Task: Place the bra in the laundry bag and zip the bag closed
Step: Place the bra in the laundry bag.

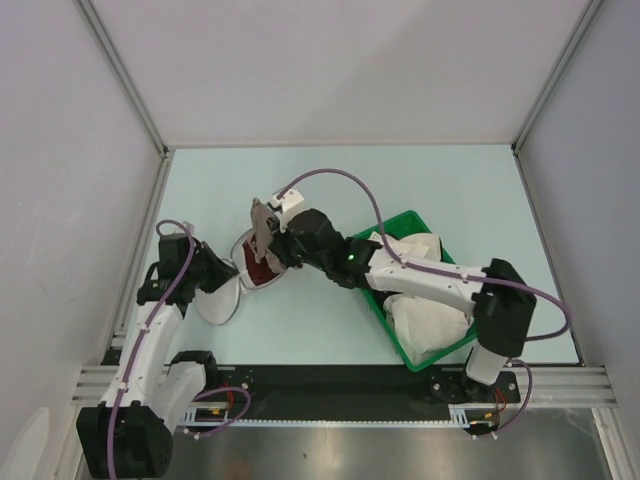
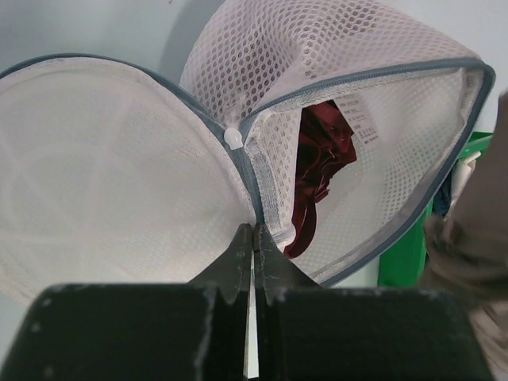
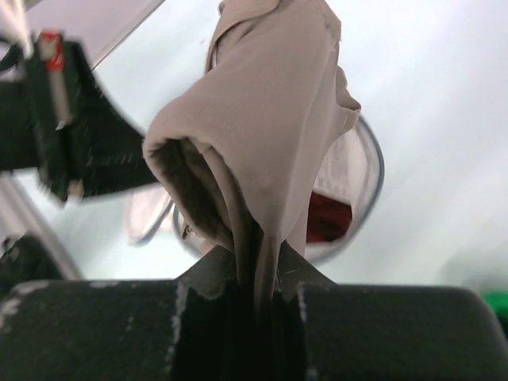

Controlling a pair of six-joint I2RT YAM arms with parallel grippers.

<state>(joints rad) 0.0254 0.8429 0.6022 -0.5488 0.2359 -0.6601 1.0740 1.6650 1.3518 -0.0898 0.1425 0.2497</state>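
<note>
Bra sits inside laundry bag. My left pincer pinches its rim; my right pincer clamps beige cloth. Next, I judge: fold halves, zip.

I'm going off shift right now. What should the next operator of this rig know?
Left claw: shut on the laundry bag where its halves join.
Right claw: shut on a beige cloth, held above the bag.
Bra: inside one half of the open bag.
Done: bra is in.
To do: clear the cloth, close the halves, zip shut.
</note>
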